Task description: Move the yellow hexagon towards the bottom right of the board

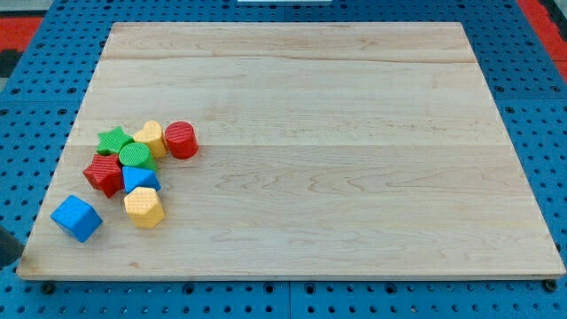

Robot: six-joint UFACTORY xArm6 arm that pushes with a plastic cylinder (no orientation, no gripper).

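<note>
The yellow hexagon (144,206) lies on the wooden board (337,159) at the lower left, at the bottom of a cluster of blocks. It touches a blue block (140,178) just above it. A blue cube (76,218) sits apart to its left. My tip is not clearly in view. A dark shape (8,249) at the view's left edge, just off the board's bottom left corner, may be the rod, but I cannot tell.
Above the hexagon the cluster holds a red star (104,173), a green cylinder (135,156), a green star (112,139), a second yellow block (151,136) and a red cylinder (181,140). A blue pegboard (532,71) surrounds the board.
</note>
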